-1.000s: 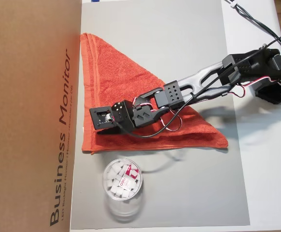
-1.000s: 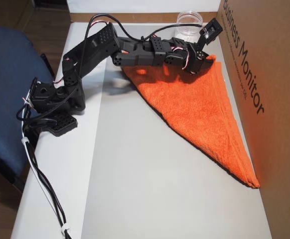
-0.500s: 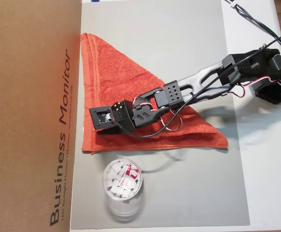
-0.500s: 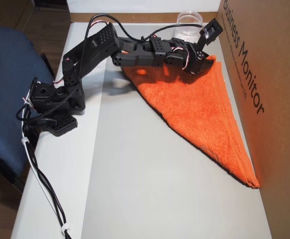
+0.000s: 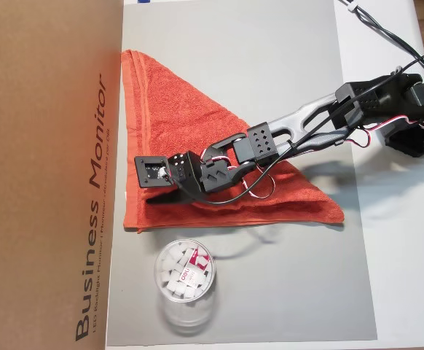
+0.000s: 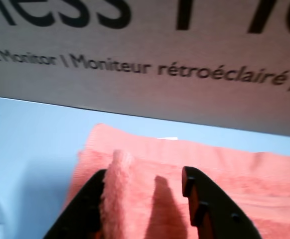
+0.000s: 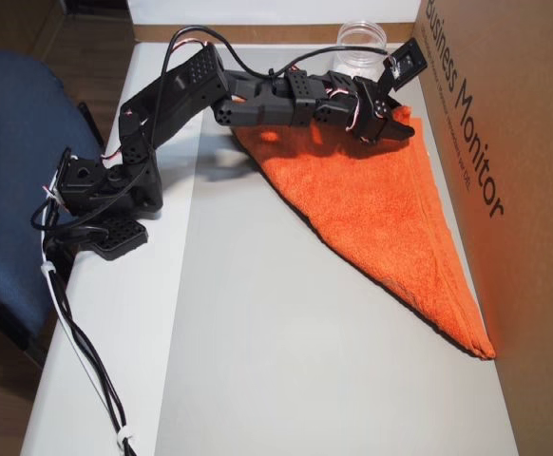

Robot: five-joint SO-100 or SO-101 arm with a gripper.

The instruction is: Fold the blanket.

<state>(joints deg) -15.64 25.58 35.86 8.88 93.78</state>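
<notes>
The blanket (image 5: 175, 124) is an orange-red terry towel lying in a triangle on the grey mat (image 5: 270, 73), one long edge against the cardboard box. In the other overhead view the blanket (image 7: 381, 209) narrows to a point at the lower right. My gripper (image 5: 154, 191) hovers over the corner of the towel nearest the jar. In the wrist view the gripper (image 6: 145, 174) is open, its two black fingers apart over the blanket (image 6: 244, 174). A raised ridge of cloth rests against the left finger (image 6: 87, 204). Nothing is clamped between the fingers.
A clear plastic jar (image 5: 185, 273) holding white pieces stands just beyond that towel corner, also seen as the jar (image 7: 362, 38). The large "Business Monitor" cardboard box (image 5: 44, 175) walls off one side. A blue chair (image 7: 10, 171) and cables (image 7: 86, 361) sit by the arm's base.
The wrist has tilted up slightly at the towel corner, so the fingers now show over the cloth in an overhead view. The towel and the jar have not moved.
</notes>
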